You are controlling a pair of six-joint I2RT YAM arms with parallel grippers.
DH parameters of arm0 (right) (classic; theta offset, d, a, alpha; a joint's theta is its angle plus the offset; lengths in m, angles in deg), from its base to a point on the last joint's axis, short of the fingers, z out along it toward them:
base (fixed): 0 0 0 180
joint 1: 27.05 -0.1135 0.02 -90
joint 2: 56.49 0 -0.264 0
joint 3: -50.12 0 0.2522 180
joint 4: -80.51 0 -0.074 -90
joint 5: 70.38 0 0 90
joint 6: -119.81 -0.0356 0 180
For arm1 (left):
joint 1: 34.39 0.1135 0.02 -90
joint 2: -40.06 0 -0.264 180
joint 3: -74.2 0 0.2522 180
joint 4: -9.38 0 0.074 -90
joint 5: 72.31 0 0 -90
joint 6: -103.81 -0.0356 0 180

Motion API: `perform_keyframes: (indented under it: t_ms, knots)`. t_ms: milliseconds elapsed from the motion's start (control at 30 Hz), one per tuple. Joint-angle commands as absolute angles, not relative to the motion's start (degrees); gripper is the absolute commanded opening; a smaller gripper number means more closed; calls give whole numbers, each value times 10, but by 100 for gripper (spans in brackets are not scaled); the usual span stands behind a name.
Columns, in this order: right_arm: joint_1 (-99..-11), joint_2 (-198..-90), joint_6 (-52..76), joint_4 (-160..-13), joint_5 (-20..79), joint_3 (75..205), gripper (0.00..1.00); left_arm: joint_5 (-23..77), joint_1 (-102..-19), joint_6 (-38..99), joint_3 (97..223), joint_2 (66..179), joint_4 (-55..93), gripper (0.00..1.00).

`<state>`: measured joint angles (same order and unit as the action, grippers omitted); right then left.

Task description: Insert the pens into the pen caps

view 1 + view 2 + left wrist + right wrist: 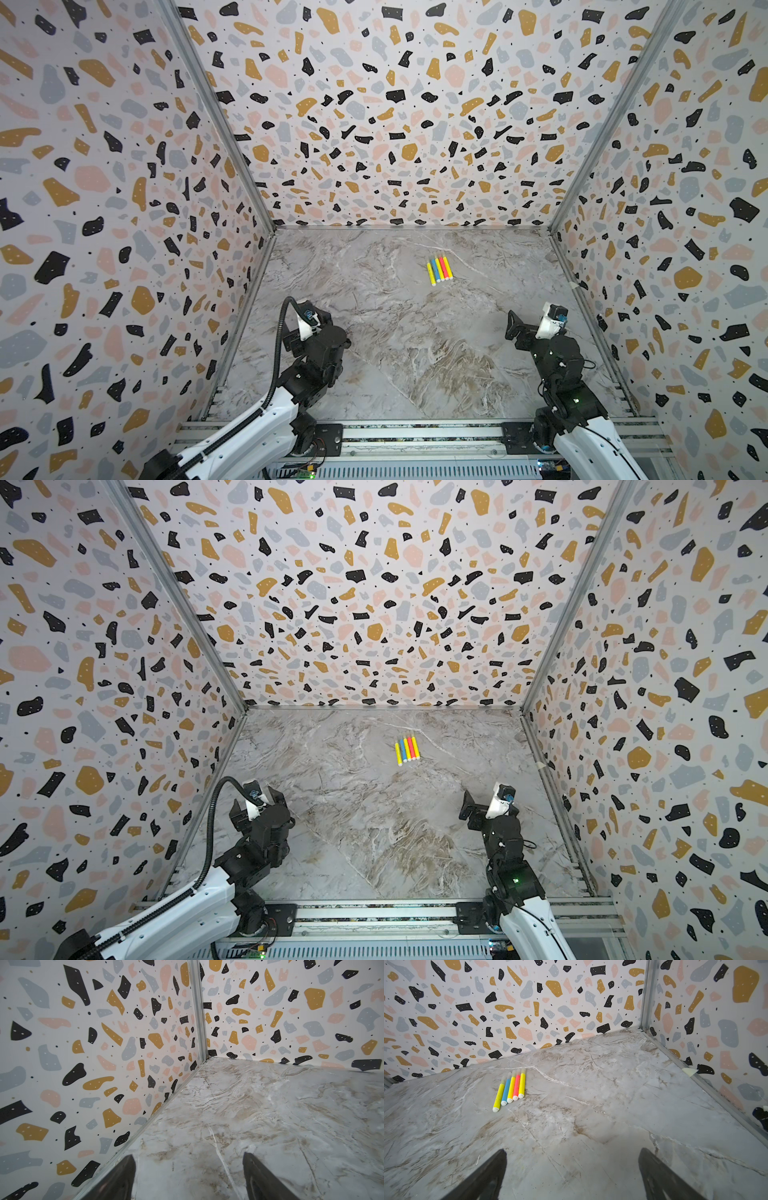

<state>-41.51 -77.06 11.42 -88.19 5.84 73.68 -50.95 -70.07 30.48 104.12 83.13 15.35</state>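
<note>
Pens (510, 1089): five in a tight row, flat on the tabletop (612, 1115) toward the back wall, right of centre in both top views; order yellow, blue, yellow, pink-red, yellow, neighbours touching, the end yellow one beside the blue lying a little nearer the robot than the rest.
Pen caps (523, 1070): pale, see-through sleeves on the far ends; seemingly seated on all five, though too small to confirm each is pushed fully home.
Task stage: judged finished or close to it; no loose cap in sight.
Left gripper (188, 1155): jaws spread wide, nothing between them, held well up over bare tabletop beside the left wall, well apart from the pens.
Right gripper (572, 1150): jaws spread wide, empty, facing the row, well apart from it.
Risk: a half-seated cap slipping off if its pen gets nudged; round barrels rolling and scattering the row at any touch; a wide gripper lowered onto so tight a row catching two pens at once.
Hidden: pen tips, covered by the caps.
Cut off: both grippers' bases in the wrist views.
Hard to read: the seam between cap and barrel.
</note>
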Motion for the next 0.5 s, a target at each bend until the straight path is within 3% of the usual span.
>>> perform_keyframes:
  t_ms: [0, 200, 467]
  knots:
    - [-413, -772, 126, -908, 22, 737, 99, -566, -698, 313, 1034, 832, 110, 82]
    - [-413, -795, 152, -947, -34, 731, 99, -608, -698, 294, 971, 850, 6, 83]
    - [-414, -791, 219, -1103, -12, 623, 99, -617, -698, 306, 949, 882, -30, 84]
